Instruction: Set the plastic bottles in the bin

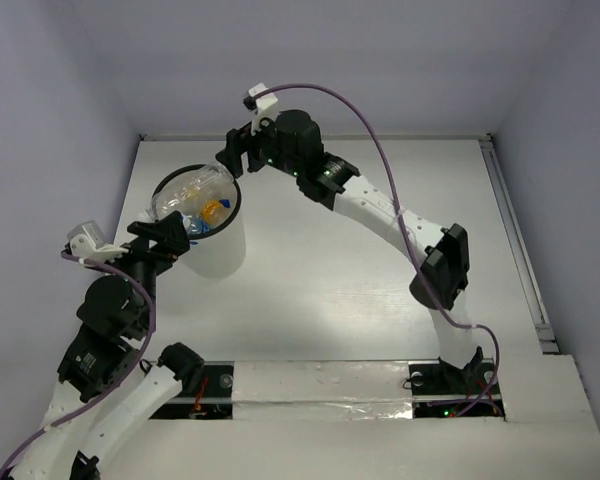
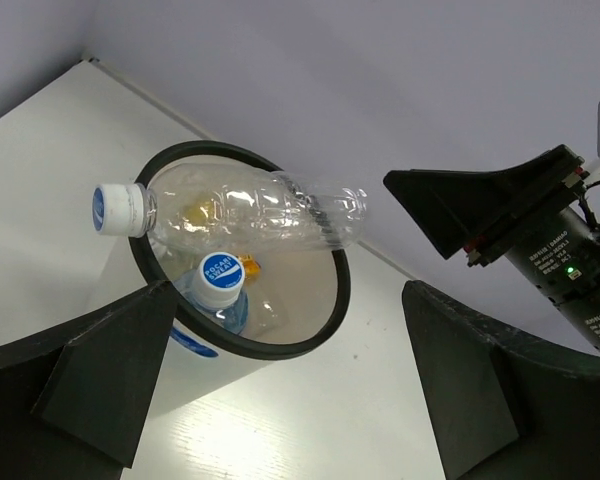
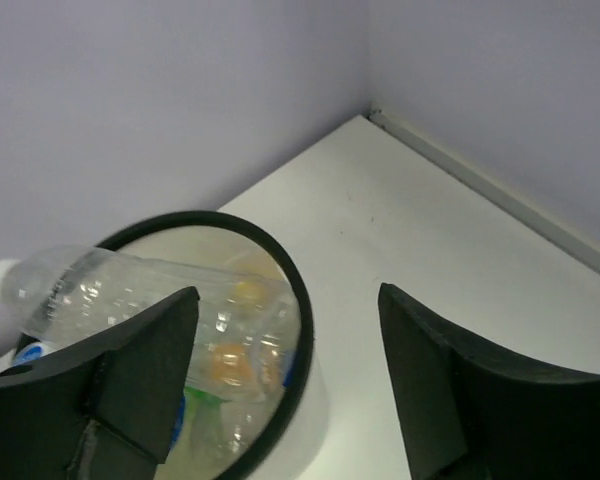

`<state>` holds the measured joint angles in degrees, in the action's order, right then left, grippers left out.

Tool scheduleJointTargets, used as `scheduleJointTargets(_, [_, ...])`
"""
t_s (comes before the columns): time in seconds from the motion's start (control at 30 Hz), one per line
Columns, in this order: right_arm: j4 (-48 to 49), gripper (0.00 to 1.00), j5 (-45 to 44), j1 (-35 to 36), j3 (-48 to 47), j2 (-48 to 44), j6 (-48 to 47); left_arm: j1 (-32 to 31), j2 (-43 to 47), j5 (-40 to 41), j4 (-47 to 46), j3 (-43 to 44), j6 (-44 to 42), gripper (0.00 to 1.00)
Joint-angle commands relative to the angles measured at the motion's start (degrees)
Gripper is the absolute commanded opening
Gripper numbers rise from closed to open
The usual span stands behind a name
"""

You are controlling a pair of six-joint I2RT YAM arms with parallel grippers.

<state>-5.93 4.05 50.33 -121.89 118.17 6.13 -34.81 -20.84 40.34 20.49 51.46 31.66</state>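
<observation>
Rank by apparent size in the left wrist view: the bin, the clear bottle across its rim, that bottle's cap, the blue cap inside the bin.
1. bin
2. clear bottle
3. The bottle's cap and the blue cap look alike. The blue cap sits deeper in the bin, so I will not rank the two.

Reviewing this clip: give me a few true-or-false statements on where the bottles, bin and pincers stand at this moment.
1. A clear bottle lies across the rim of the bin. True.
2. The left pincer is shut on a bottle. False: it is open and holds nothing.
3. A bottle with a blue Pocari Sweat cap sits inside the bin. True.
4. The bin lies on its side. False: it stands upright.
5. The right pincer is open. True.
</observation>
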Motion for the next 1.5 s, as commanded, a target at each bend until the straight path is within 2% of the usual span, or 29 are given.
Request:
scheduleJointTargets(0.0, [-0.93, 0.76, 11.48, -0.76, -2.22, 0.57, 2.83, 0.09, -3.06, 2.73, -0.54, -1.01, 2.79, 0.95])
scheduleJointTargets(0.1, [2.5, 0.7, 14.57, -0.76, 2.87, -1.01, 5.11, 0.09, -4.38, 2.56, 0.16, -0.84, 4.37, 0.95])
scheduleJointTargets(0.3, [8.12, 0.66, 18.53, -0.76, 12.09, -4.34, 7.66, 0.09, -2.98, 2.47, -0.63, -1.8, 6.22, 0.94])
scheduleJointTargets(0.43, [10.06, 0.58, 20.03, -0.76, 17.2, -6.45, 8.55, 0.09, -2.98, 2.38, -0.01, -2.16, 6.75, 0.94])
scheduleJointTargets(0.53, [12.35, 0.57, 20.2, -0.76, 21.76, -8.82, 8.99, 0.09, -2.36, 2.73, -0.01, -2.07, 6.57, 0.94])
scheduleJointTargets(0.57, [12.61, 0.57, 20.03, -0.76, 22.47, -9.44, 8.99, 0.09, -2.28, 2.82, -0.1, -1.89, 6.49, 0.94])
scheduleJointTargets(0.73, [14.11, 0.74, 18.27, -0.76, 24.06, -11.91, 8.81, 0.09, -3.33, 2.2, -0.36, -1.19, 5.78, 0.94])
scheduleJointTargets(0.9, [12.7, 0.81, 17.13, -0.76, 22.39, -12.17, 8.28, 0.09, -2.8, 1.59, -0.89, -1.28, 5.61, 0.94])
scheduleJointTargets(1.1, [12.52, 0.83, 13.1, -0.76, 24.76, -14.28, 7.23, 0.09, -2.98, 0.28, -0.54, -1.01, 4.55, 0.94])
scheduleJointTargets(1.27, [15.94, 0.79, 7.64, -0.76, 31.77, -20.95, 7.58, 0.09, -3.15, -3.68, -1.33, 0.56, 3.33, 0.94])
scheduleJointTargets(1.3, [18.3, 0.76, 5.98, -0.76, 33.54, -22.62, 8.1, 0.09, -3.24, -5.43, -1.42, 0.83, 2.97, 0.94])
scheduleJointTargets(1.33, [19.89, 0.66, 4.92, -0.76, 35.82, -24.63, 8.28, 0.09, -3.24, -6.31, -1.33, 1.01, 2.71, 0.95])
scheduleJointTargets(1.4, [26.37, 0.33, 2.12, -0.76, 44.69, -32.53, 9.86, 0.09, -2.72, -9.21, -1.68, 1.18, 2.27, 0.96])
scheduleJointTargets(1.43, [28.24, 0.06, 0.97, -0.76, 47.76, -35.52, 10.21, 0.09, -2.45, -10.09, -1.86, 1.1, 1.74, 0.96])
scheduleJointTargets(1.47, [29.82, 0.0, -0.18, -0.76, 54.06, -41.99, 10.83, 0.09, -2.1, -11.84, -2.29, 0.84, 1.39, 0.96])
